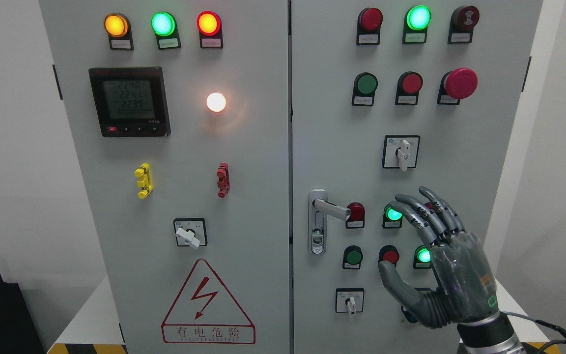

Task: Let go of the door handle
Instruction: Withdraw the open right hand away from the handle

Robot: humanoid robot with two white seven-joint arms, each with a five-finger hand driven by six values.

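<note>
Right robot hand (440, 260), fingers spread and holding nothing, hovers beside the door handle (329, 207).

A silver door handle (323, 220) is mounted on the right-hand door of a grey cabinet (332, 147), just beside the seam between the two doors, at about seven o'clock from that door's middle; a tall, narrow backplate with rounded ends is set upright; the lever is carried near the plate's top and is pointed toward three o'clock, roughly level; a keyhole is seen low on the plate; the lever is untouched, nothing being closed around it.
</note>
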